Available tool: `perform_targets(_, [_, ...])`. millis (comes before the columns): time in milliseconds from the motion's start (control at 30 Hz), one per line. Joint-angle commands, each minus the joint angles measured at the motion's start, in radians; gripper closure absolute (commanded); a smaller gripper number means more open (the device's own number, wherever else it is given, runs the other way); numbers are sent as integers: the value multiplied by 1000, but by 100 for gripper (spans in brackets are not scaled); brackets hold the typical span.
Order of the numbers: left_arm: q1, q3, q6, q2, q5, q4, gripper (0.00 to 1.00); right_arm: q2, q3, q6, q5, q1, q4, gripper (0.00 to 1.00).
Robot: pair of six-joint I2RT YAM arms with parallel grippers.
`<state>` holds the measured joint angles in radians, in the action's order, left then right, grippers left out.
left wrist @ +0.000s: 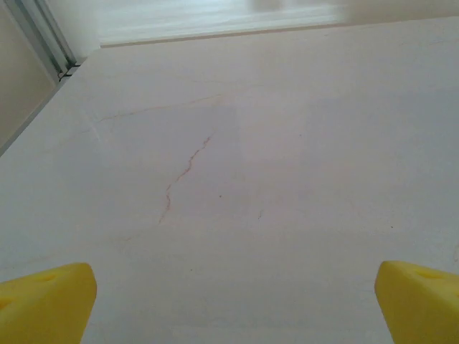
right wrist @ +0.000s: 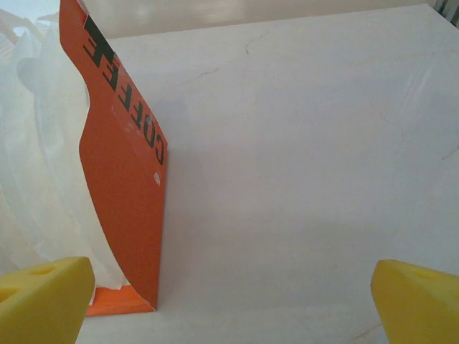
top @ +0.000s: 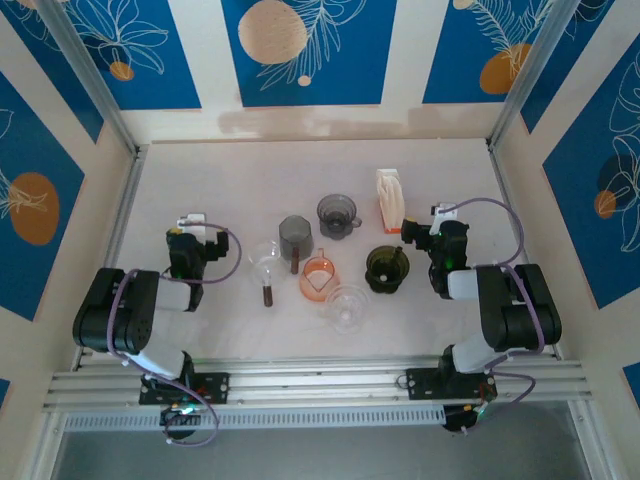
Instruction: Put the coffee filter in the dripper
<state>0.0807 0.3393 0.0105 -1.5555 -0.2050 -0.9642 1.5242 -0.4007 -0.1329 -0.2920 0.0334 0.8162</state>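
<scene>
The coffee filters stand in an orange and white box [top: 390,200] at the back right of the table; in the right wrist view its orange side panel [right wrist: 125,172] reads "COFFEE" and white filter paper [right wrist: 36,150] bulges to its left. Several drippers sit mid-table: a grey one [top: 338,215], a dark green one [top: 387,268], an orange one [top: 318,278] and a clear one [top: 347,305]. My right gripper [top: 441,222] [right wrist: 229,304] is open, just right of the box, its yellow fingertips [right wrist: 43,297] wide apart. My left gripper [top: 191,230] [left wrist: 233,304] is open over bare table at the left.
A dark grey cup [top: 295,235] and a clear dripper with a brown handle [top: 267,265] stand left of centre. Metal rails [top: 120,215] and walls bound the white table [top: 230,180] on both sides. A thin crack [left wrist: 183,175] marks the surface ahead of the left gripper.
</scene>
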Motion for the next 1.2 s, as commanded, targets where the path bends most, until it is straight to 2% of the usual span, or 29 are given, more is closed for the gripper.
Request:
perform_targets(0, [3,18,13,-8,19,-5,0,-1,7,-8,-24,6,35,1])
perform_targets(1167, [3,20,11,-9,18,0,0,-2,7,-13,-7,-1,31,1])
